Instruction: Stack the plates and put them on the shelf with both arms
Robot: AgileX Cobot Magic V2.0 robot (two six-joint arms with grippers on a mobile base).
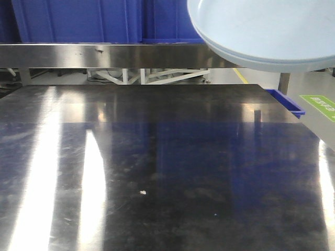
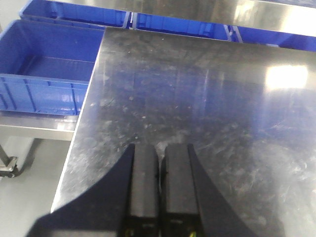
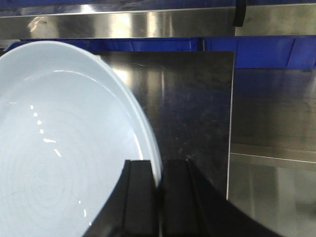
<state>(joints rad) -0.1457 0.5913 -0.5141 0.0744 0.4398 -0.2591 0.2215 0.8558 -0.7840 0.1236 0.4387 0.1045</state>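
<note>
Over the bare tabletop, right gripper pinches the plate rim, left gripper closed on nothing: carrying step, I'd say, next backing away from the table.

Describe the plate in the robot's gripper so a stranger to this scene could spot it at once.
Start at the dark reflective tabletop with the steel shelf rail along its far edge. Above the table's far right corner, overlapping that rail, hangs a round plate, its rim pinched in the right gripper. It is pale blue-white and glossy, unlike the blue crates behind it.
</note>
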